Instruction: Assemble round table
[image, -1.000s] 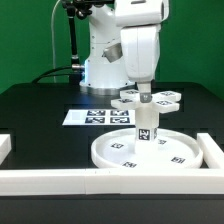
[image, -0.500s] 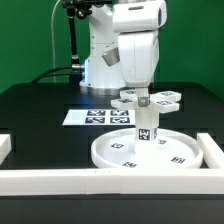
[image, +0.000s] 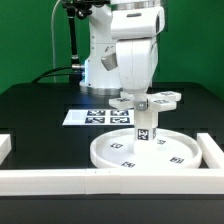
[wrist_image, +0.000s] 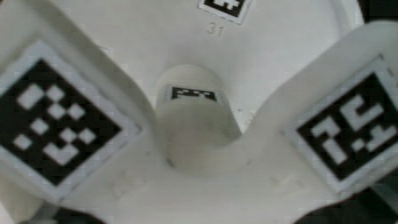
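The large rimmed disc (image: 172, 153) lies flat on the black table at the front. The short tagged post (image: 146, 130) stands upright on its middle. The flat cross-shaped piece (image: 160, 99) sits level on top of the post. My gripper (image: 139, 97) comes straight down onto the cross and is open over it. In the wrist view the cross (wrist_image: 196, 175) fills the frame, with one tagged arm on each side. My fingertips are hidden there.
The marker board (image: 92, 116) lies behind the disc toward the exterior view's left. White border rails run along the front (image: 50, 180) and the right side (image: 212, 152). The robot base (image: 98, 65) stands at the back.
My gripper has moved a little over the cross-shaped piece. The cross's arms point in much the same directions. The disc and post have shifted slightly left.
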